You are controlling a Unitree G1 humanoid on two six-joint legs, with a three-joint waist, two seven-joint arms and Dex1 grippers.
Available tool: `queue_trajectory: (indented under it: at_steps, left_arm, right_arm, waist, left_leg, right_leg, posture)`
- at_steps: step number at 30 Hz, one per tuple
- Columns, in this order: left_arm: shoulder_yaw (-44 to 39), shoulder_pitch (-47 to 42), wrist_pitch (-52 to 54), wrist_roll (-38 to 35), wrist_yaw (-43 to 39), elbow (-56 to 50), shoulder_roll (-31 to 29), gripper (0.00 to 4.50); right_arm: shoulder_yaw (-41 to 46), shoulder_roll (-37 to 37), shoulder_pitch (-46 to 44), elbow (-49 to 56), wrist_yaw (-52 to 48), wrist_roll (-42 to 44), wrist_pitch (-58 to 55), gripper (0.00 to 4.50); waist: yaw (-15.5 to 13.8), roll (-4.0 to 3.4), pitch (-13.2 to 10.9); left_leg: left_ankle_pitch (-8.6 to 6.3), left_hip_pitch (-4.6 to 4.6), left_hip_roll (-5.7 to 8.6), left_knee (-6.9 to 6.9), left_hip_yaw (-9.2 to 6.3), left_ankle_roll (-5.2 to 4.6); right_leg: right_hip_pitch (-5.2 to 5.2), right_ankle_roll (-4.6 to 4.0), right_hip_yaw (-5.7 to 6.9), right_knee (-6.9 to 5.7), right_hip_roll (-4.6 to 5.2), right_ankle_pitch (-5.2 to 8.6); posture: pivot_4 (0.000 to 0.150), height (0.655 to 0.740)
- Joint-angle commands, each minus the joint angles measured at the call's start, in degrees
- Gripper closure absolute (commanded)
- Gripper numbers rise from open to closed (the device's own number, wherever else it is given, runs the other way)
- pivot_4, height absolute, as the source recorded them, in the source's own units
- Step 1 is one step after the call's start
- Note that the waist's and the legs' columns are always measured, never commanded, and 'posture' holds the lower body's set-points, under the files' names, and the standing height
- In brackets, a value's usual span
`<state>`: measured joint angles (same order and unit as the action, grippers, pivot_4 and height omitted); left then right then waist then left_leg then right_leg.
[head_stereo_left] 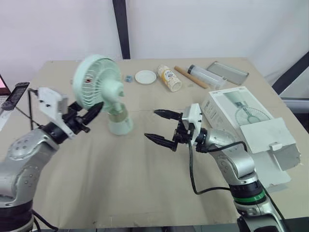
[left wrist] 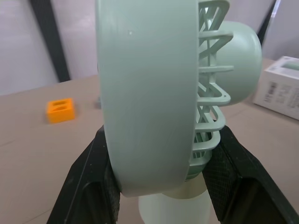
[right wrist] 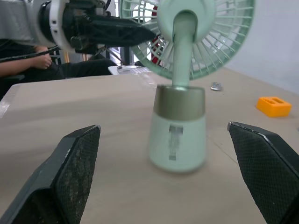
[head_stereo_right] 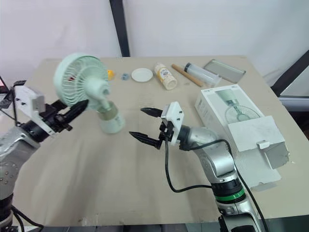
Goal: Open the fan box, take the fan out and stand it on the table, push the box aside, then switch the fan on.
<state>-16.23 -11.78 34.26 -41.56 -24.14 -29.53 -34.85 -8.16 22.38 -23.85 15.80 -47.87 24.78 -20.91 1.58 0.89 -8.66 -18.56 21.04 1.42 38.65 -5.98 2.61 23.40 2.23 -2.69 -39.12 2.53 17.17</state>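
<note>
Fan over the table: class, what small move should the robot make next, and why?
Probably keep the left tool closed and set the fan down on the table. It is still carrying the fan by its head, so the hold isn't finished; the right tool hangs open nearby, free to push the box.

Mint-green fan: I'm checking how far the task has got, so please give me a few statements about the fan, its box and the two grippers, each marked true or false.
1. The mint-green desk fan is held upright over the tan table, outside its box. True.
2. The right gripper holds the fan's base. False: its jaws are open and apart from the base.
3. The left gripper has its jaws on either side of the fan's round cage. True.
4. The white cardboard fan box is closed. False: its near end flap stands open.
</note>
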Motion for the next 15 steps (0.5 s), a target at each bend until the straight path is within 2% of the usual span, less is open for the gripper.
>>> queue_trajectory:
  at_steps: [1, 6, 8, 13, 15]
  left_arm:
    - [3.0, -2.0, -0.3, 0.5, 1.1, -4.7, 1.1, 2.64]
    - [5.8, -1.7, 0.2, 0.9, 2.2, -5.8, 3.1, 2.64]
    - [6.4, -1.9, 0.5, 1.1, 2.6, -5.6, 3.7, 2.64]
    - [8.4, -3.3, 0.6, 2.5, 3.4, -4.6, 5.1, 2.64]
    - [8.7, -3.3, 0.8, 2.6, 3.5, -4.8, 5.5, 2.64]
  right_arm:
    - [-0.3, -1.5, -2.5, 4.8, 6.5, 0.4, -7.4, 0.00]
    - [-1.1, -3.1, -3.4, 8.3, 12.1, 0.2, -13.8, 0.00]
    - [-1.4, -3.6, -3.2, 9.3, 13.2, 0.3, -15.3, 0.53]
    - [-2.5, -4.7, -2.9, 9.1, 16.0, -1.1, -16.9, 0.53]
    - [-2.6, -5.1, -3.1, 8.8, 16.7, -1.4, -17.1, 1.08]
  waist:
    - [0.5, 0.00, 0.0]
    - [1.0, 0.00, 0.0]
    - [1.0, 0.00, 0.0]
    - [1.1, 0.00, 0.0]
    - [1.1, 0.00, 0.0]
  left_leg:
    - [0.01, 0.03, 0.00, 0.01, 0.00, 0.01]
    - [0.01, 0.03, 0.00, 0.03, 0.00, 0.01]
    - [0.01, 0.03, 0.01, 0.03, 0.00, 0.01]
    - [0.01, 0.03, 0.01, 0.05, 0.01, 0.01]
    - [0.01, 0.03, 0.02, 0.08, -0.01, 0.01]
  right_leg:
    - [0.03, -0.01, 0.00, -0.01, 0.00, -0.01]
    - [0.03, -0.01, 0.00, -0.03, -0.01, -0.01]
    - [0.03, -0.01, 0.00, -0.04, -0.01, -0.01]
    - [0.02, -0.01, 0.01, -0.04, -0.02, -0.01]
    - [0.00, -0.01, 0.03, -0.05, -0.02, -0.01]
  posture:
    - [0.150, 0.7400]
    - [0.150, 0.7400]
    - [0.150, 0.7400]
    - [0.150, 0.7400]
    - [0.150, 0.7400]
